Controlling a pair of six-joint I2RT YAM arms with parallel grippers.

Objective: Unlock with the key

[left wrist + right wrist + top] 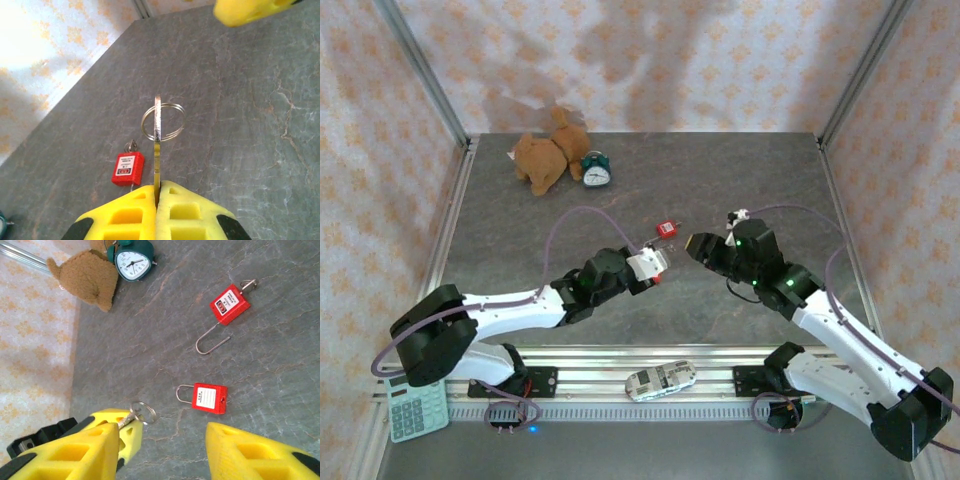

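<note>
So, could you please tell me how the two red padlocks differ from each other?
The far padlock has its shackle swung open; the near padlock has its shackle closed. The far padlock has a metal piece, likely a key, at its base; the near padlock shows none. Both are red, white-labelled and lying flat.

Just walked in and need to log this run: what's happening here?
The left hand is shut on a ringed key, holding it above the table. The right hand is open beside it, holding nothing. Two red padlocks lie on the table: a closed padlock nearer the hands and an open padlock farther off. The held key is in neither lock.
</note>
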